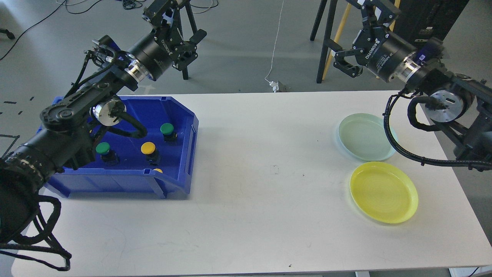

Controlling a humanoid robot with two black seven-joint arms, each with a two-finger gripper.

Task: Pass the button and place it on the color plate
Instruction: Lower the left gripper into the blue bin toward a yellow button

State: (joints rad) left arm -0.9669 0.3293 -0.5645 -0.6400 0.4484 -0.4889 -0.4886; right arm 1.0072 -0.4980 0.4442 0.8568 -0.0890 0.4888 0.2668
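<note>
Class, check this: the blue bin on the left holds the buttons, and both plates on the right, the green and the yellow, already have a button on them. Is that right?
Not quite. The head view shows the green plate and the yellow plate both bare. The buttons are in the blue bin on the left.

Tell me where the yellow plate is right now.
In the head view, the yellow plate lies on the right side of the white table, toward its near edge, just in front of the green plate.

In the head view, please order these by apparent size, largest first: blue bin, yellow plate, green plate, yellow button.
1. blue bin
2. yellow plate and green plate: look alike; the yellow one is nearer, so unranked
3. yellow button
</note>
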